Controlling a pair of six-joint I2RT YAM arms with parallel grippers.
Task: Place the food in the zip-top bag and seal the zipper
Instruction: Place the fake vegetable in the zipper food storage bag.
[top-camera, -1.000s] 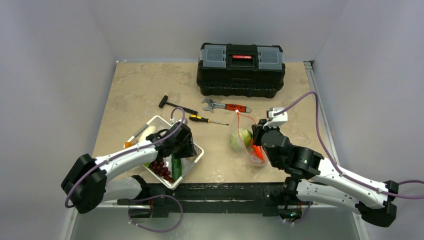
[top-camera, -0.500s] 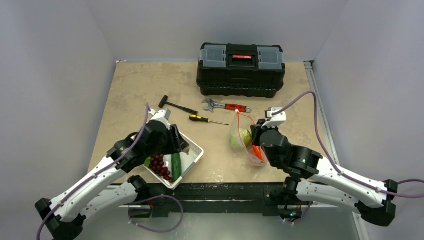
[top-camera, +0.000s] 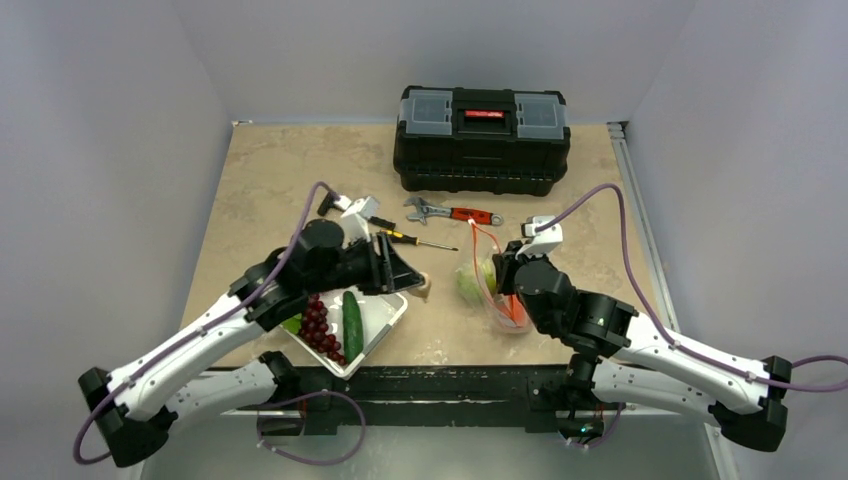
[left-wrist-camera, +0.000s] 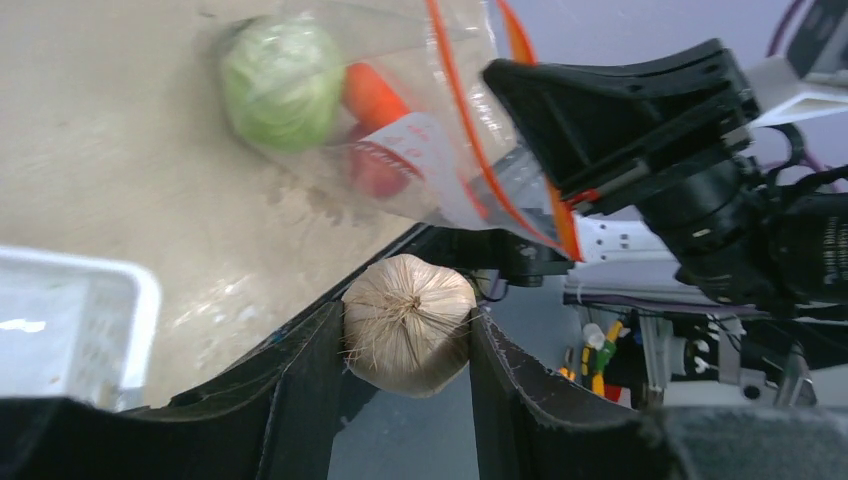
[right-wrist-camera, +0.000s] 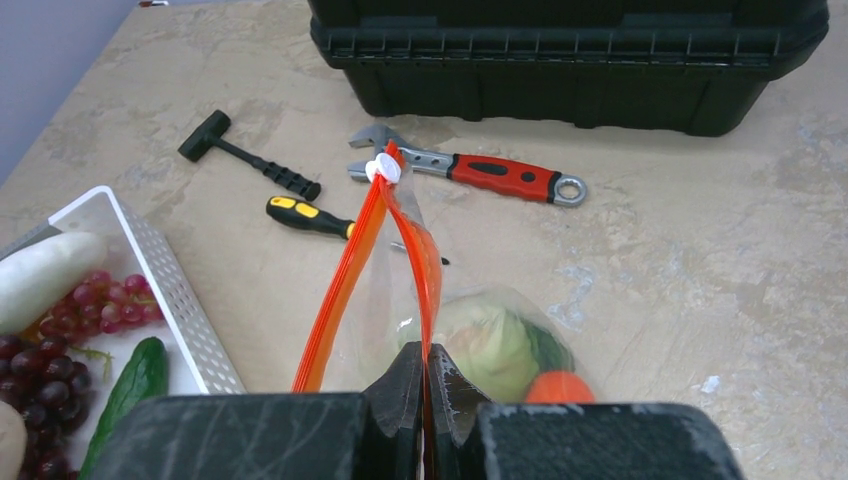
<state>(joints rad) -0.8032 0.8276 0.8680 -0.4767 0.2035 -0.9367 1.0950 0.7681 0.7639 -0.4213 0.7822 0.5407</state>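
At the far side of the table (top-camera: 260, 180) stands a black toolbox (top-camera: 481, 125), and before it lie a red-handled wrench (top-camera: 455, 212), a yellow-handled screwdriver (top-camera: 410, 240) and a small black hammer (right-wrist-camera: 245, 160). These tools are near the far end of the bag but do not touch it. The white basket (top-camera: 395, 310) is under my left arm, and in it are the grapes (top-camera: 318, 325), the cucumber (top-camera: 352, 325) and a white radish (right-wrist-camera: 45, 275). My left gripper (left-wrist-camera: 410, 330) is clamped on a pale bulb (left-wrist-camera: 410, 325), root tuft facing the wrist camera. It hangs just past the basket's right corner, near the zip-top bag (top-camera: 490, 290) but apart from it. My right gripper (right-wrist-camera: 425, 365) has its fingers pressed together on the bag's mouth edge and holds this edge up. The bag's body lies on the table with the cabbage (right-wrist-camera: 485, 345) and the carrot (right-wrist-camera: 558, 388) inside. The zipper (right-wrist-camera: 345, 270) has its long axis running away from my right wrist toward the wrench, and its white slider (right-wrist-camera: 381, 169) is at the far end. The two orange strips stand apart near my fingers and meet at the slider.
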